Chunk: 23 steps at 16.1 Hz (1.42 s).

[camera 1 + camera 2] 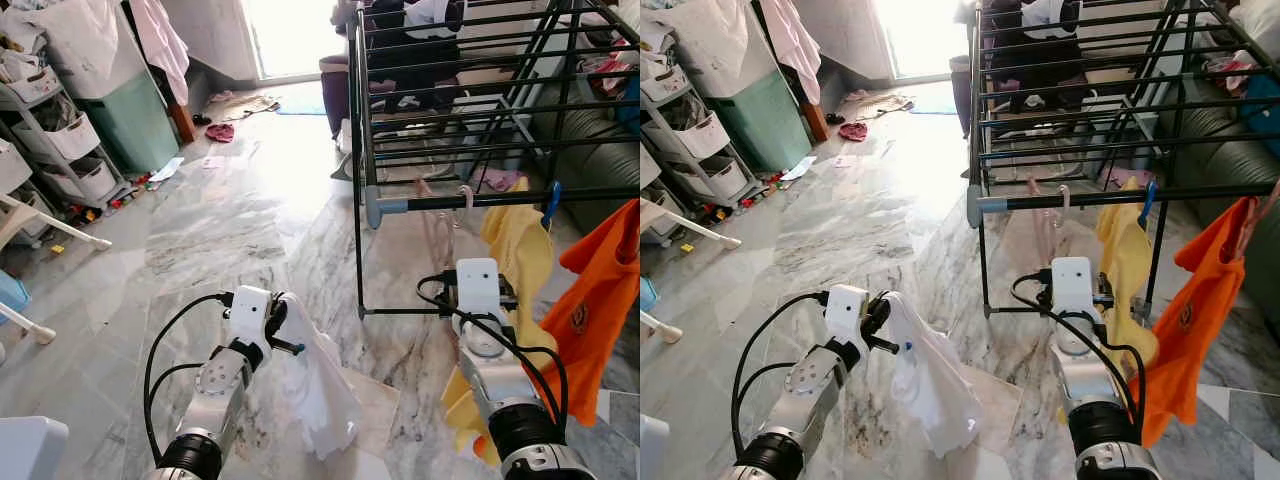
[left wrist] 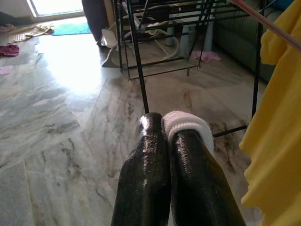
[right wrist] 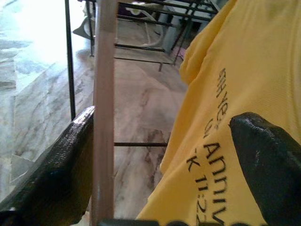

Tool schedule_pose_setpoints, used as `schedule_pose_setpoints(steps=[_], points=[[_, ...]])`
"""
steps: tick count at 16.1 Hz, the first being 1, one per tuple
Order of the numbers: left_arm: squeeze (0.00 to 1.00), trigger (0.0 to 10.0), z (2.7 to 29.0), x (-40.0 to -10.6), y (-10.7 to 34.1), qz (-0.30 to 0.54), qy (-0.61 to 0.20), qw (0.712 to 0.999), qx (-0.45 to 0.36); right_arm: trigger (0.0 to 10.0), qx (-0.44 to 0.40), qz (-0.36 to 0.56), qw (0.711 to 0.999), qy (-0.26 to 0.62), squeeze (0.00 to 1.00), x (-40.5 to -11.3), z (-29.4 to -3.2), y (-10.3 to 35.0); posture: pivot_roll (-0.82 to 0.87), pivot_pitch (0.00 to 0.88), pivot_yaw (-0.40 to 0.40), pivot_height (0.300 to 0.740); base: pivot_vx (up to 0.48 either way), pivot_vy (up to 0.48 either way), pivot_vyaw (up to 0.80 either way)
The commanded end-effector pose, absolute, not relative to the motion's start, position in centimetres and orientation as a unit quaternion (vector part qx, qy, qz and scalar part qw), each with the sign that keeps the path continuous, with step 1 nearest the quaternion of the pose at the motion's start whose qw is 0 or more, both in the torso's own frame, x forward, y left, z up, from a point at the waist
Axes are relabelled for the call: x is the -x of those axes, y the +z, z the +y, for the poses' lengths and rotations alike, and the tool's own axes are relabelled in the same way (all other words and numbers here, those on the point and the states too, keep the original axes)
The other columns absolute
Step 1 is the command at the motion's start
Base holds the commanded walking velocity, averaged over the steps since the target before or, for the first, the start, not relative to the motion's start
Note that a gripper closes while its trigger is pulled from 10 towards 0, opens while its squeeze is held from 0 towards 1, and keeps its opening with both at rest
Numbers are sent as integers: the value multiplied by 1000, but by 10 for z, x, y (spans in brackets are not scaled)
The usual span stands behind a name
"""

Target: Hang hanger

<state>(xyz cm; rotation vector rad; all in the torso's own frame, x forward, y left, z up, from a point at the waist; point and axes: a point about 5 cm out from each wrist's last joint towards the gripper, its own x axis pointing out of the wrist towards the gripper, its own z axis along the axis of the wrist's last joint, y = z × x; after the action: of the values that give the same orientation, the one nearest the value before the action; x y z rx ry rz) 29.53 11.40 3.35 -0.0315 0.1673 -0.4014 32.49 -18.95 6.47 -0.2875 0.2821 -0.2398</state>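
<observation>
In the left eye view, your left gripper [image 1: 283,325] is held low over the marble floor [image 1: 200,250], arm bent and reaching forward, with a white cloth [image 1: 318,385] hanging down from it. Your right gripper [image 1: 478,262] is raised in front of the black drying rack [image 1: 450,150], right under its front bar [image 1: 500,200], where a pink hanger [image 1: 463,205] hooks on beside a yellow shirt [image 1: 520,250] and an orange shirt [image 1: 595,300]. In the right eye view you see the same thing: the left arm is low with the cloth, the right arm points up at the rack. In the left wrist view, the two black fingers [image 2: 146,179] are squeezed tight together on the white cloth [image 2: 188,125]. In the right wrist view, the fingers [image 3: 51,174] are spread wide apart, with the thin pink hanger arm [image 3: 104,94] just beside one finger and the yellow shirt [image 3: 225,94] between them.
</observation>
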Motion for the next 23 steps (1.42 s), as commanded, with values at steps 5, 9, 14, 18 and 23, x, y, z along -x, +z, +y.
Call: schedule_pose_setpoints(steps=[5,9,14,18,23], points=[[0,10000,116,-299,37,80,-200,977,8,10000,175,103,978,-56,0,-338,-176,84,-257,0,146,740,0,0,0],[0,10000,116,-299,37,81,-197,977,10,10000,200,72,973,-83,0,-333,-178,90,-253,0,143,740,0,0,0],[0,10000,114,-300,37,82,-201,976,8,10000,183,89,971,-123,0,-329,-187,87,-260,0,151,740,0,0,0],[0,10000,113,-300,37,82,-201,976,7,10000,191,93,967,-142,0,-327,-199,88,-262,0,153,740,0,0,0],[0,10000,113,-300,37,85,-199,976,6,10000,190,68,975,-93,0,-330,-185,99,-264,0,151,740,0,0,0]])
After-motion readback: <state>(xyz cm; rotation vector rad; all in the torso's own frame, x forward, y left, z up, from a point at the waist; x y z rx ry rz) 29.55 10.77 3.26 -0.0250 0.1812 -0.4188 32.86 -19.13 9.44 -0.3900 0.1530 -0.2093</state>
